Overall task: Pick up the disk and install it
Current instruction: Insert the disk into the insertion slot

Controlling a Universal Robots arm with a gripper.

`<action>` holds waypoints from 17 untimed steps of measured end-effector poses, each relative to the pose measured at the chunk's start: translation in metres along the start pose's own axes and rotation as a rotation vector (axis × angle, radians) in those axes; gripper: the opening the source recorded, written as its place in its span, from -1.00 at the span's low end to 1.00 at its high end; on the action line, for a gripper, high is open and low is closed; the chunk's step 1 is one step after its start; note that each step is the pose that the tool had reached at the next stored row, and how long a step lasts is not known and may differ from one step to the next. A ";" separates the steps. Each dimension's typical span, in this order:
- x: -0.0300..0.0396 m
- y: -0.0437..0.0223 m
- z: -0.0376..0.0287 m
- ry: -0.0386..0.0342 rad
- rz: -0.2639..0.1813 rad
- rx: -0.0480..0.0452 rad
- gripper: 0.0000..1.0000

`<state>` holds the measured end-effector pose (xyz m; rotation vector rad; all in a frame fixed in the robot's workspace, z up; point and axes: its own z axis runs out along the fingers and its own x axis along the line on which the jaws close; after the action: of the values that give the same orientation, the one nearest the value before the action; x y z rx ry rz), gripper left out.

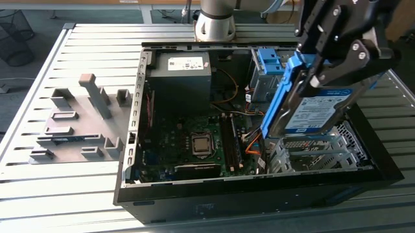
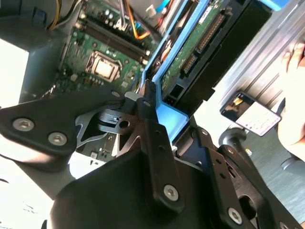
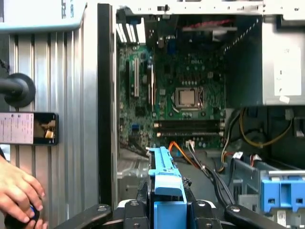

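Claw (image 1: 334, 77) clenched on the upper end of the disk (image 1: 316, 112), which hangs tilted beneath it above the cage (image 1: 322, 147) inside the open case (image 1: 135, 121); likely stiff, dense and shock-sensitive, best gripped by its railed edges, never its circuit-board face.

Hard daylight falls across the slatted table (image 1: 65, 194) in the exterior view, with glare on the slats at that view's left. The inside of the computer case (image 1: 133, 121) sits in dim shadow, and the gripper (image 1: 327, 80) reads almost black above the disk (image 1: 318, 111) and its bright label. In the second wrist view pale areas burn out to plain white, while in the first wrist view the motherboard (image 3: 186, 95) is evenly lit.
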<state>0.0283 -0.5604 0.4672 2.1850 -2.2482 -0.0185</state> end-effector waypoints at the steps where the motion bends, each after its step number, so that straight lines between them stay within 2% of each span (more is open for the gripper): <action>1: 0.0000 -0.0040 0.0007 0.0000 0.000 0.0000 -0.27; 8: -0.0001 -0.0246 0.0064 0.0000 0.000 0.0000 -0.27; 11: -0.0001 -0.0294 0.0089 0.0000 0.000 0.0000 -0.27; 15: 0.0042 -0.0329 0.0169 0.0000 0.000 0.0000 -0.27; 17: 0.0050 -0.0385 0.0202 -0.0001 0.001 0.0000 -0.27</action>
<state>0.0664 -0.5665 0.4465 2.1839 -2.2494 -0.0186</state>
